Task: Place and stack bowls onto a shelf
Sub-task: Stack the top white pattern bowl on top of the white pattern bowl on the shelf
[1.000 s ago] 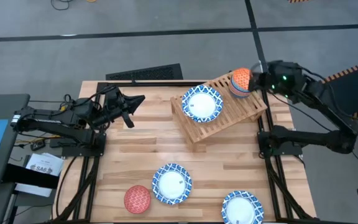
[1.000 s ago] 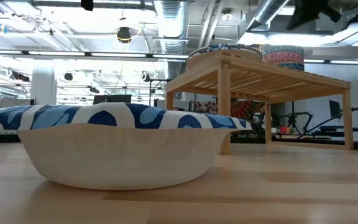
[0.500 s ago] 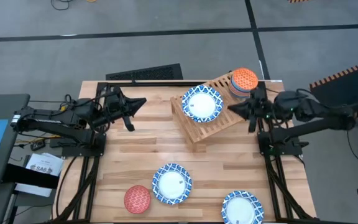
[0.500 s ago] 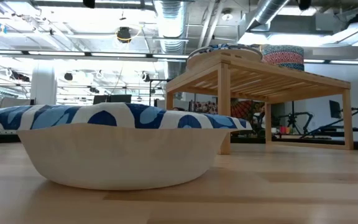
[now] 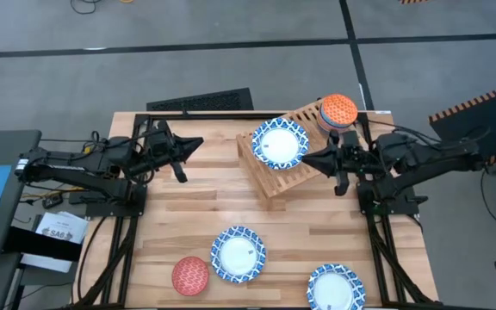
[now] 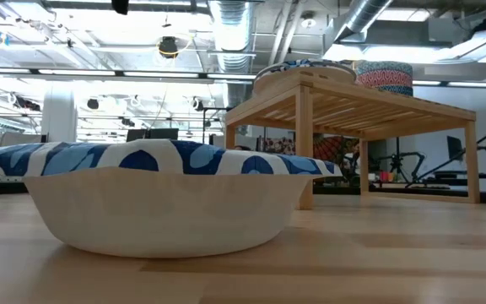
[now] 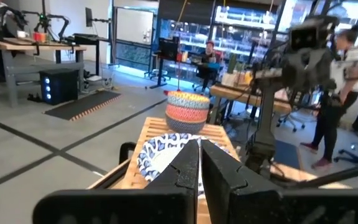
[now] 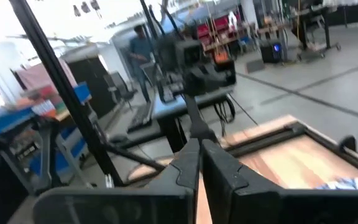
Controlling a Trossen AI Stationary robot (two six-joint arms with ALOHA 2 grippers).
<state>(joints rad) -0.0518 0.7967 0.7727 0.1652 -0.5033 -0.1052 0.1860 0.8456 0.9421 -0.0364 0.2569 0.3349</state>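
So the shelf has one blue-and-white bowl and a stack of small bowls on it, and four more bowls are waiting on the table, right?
Not quite: the high view shows three bowls waiting on the table, not four: a red bowl and two blue-and-white bowls. The rest holds: the shelf carries one blue-and-white bowl and a stack of small bowls.

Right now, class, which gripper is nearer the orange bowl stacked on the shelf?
Right. The right gripper is just in front of the orange bowl, beside the shelf; the left gripper is across the table.

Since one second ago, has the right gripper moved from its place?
Yes. The right gripper has left the stacked orange bowl and now sits by the shelf edge nearer the table's front, empty.
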